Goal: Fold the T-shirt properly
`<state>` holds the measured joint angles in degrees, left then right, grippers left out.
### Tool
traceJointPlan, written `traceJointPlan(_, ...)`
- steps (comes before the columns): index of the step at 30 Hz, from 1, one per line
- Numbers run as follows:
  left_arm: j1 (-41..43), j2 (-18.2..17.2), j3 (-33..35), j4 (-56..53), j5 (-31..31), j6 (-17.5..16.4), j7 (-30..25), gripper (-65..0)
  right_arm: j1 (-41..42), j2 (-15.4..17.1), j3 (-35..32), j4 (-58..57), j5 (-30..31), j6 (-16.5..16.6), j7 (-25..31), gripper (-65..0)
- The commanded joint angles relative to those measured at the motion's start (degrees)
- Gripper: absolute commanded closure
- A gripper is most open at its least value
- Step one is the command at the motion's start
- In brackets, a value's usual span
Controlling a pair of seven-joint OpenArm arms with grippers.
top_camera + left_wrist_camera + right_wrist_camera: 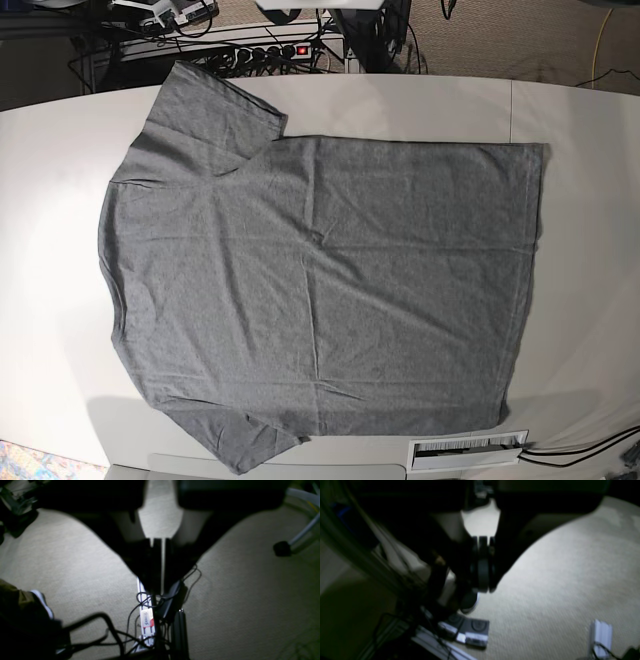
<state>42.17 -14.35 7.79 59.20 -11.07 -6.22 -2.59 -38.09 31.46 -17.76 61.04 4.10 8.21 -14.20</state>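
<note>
The heather-grey T-shirt (320, 290) lies spread flat on the white table (50, 200) in the base view, collar to the left, hem to the right, one sleeve toward the back and one at the front edge. Neither arm shows in that view. In the left wrist view my left gripper (160, 587) hangs over beige carpet, jaws together with only a thin slit between them and nothing held. My right gripper (482, 587) is shut and empty too, also above the carpet. No cloth appears in either wrist view.
Below the left gripper lie a white power strip (147, 620) and tangled black cables; a chair caster (282, 548) is at the right, a shoe (42, 602) at the left. Grey foot pedals (472, 630) sit under the right gripper. A white slotted plate (468, 450) rests at the table's front edge.
</note>
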Motion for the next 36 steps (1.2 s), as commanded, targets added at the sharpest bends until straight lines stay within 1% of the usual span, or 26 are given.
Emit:
traceJointPlan(1,2.4,-1.0,-0.1,1.9,0.0,-0.2,-0.5,0.0,-1.9,2.0,0.2,2.8,-0.1,-0.1,0.5,0.0)
traceJointPlan(3,5.2,-2.3,-0.1,5.2,0.0,-0.2,-1.6,0.0,-4.8,4.3,0.3,7.9,-1.2,-0.2,0.5,0.0)
traceJointPlan(6,9.4,-4.4,-0.1,10.4,0.3,-0.2,-2.4,0.0,-8.8,7.5,0.5,15.2,-5.5,-0.8,-0.3,0.0)
traceJointPlan(9,13.4,-6.0,-0.1,16.1,5.3,0.3,-2.4,0.0,-12.5,9.8,2.7,21.3,-7.7,-2.6,-1.0,0.0)
traceJointPlan(11,15.9,-6.6,-0.1,20.0,9.8,2.2,-2.5,0.0,-14.9,10.8,5.4,24.8,-8.1,-3.5,-1.1,0.0)
traceJointPlan(13,18.2,-7.3,-0.1,24.0,13.0,3.8,-2.4,0.0,-17.2,11.4,8.6,28.2,-8.2,-3.6,-1.5,0.0)
traceJointPlan(16,21.3,-8.9,-0.1,29.8,16.2,5.4,-2.4,0.0,-20.5,11.4,13.6,33.3,-9.4,-3.5,-2.6,0.0)
traceJointPlan(21,26.1,-12.1,-0.1,38.6,22.7,9.0,-2.3,0.0,-26.5,11.6,19.1,42.2,-15.5,-3.5,-3.6,0.0)
traceJointPlan(26,29.5,-14.8,-0.1,45.1,30.0,13.1,-1.2,0.0,-30.0,14.3,19.8,50.2,-20.0,-3.6,-7.5,0.0)
traceJointPlan(29,30.9,-15.4,-0.1,48.3,34.1,16.8,0.3,0.0,-30.2,14.4,19.8,54.0,-23.5,-4.4,-10.1,0.0)
traceJointPlan(32,31.6,-15.4,-0.1,51.4,37.9,19.0,3.1,0.0,-30.2,14.4,19.8,57.7,-24.5,-5.9,-11.2,0.0)
traceJointPlan(36,31.6,-15.4,-0.1,54.8,43.3,21.7,5.3,0.0,-30.2,14.4,19.7,62.8,-27.6,-5.9,-13.7,0.0)
